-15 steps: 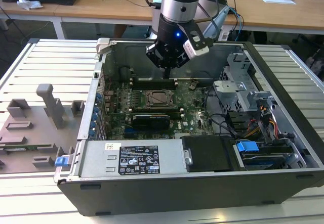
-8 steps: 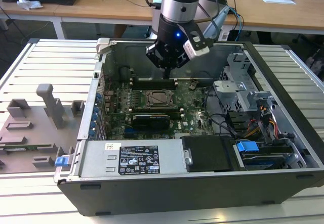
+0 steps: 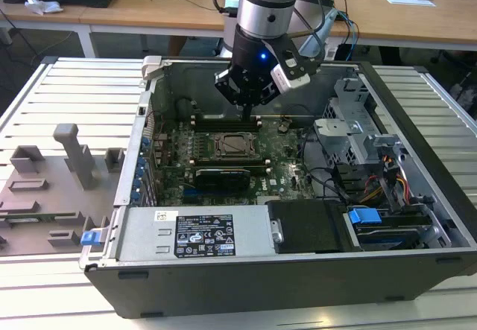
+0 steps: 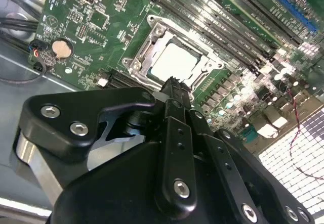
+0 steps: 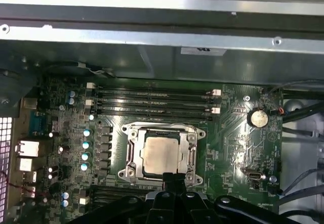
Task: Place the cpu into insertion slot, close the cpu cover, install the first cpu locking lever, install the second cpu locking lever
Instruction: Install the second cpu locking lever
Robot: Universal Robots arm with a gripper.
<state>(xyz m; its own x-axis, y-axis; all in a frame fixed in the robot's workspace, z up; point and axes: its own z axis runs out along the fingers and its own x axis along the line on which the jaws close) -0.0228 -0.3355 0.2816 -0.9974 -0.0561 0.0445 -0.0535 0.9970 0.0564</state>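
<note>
The cpu [image 5: 161, 154] lies flat in the insertion slot [image 5: 126, 169] on the green board, its pale metal top showing. Around the chip lies the silver cpu cover [image 5: 132, 150], flat, with the chip filling its window. In the second wrist view the cpu [image 4: 174, 62] and cpu cover [image 4: 147, 49] sit just beyond my fingertips. My gripper [image 4: 173, 82] hangs a little above the slot's edge, shut, with nothing between its fingers. In the exterior view my gripper [image 3: 246, 108] stands over the far side of the cpu [image 3: 232, 145], apart from it.
Long black memory slots [image 5: 152, 100] run beside the socket. A coin battery [image 5: 259, 118] sits on the board. The open case holds a drive cage [image 3: 358, 132], cables [image 3: 395, 188] and a power supply [image 3: 201, 233]. A grey fixture [image 3: 52, 188] lies outside at the exterior view's left.
</note>
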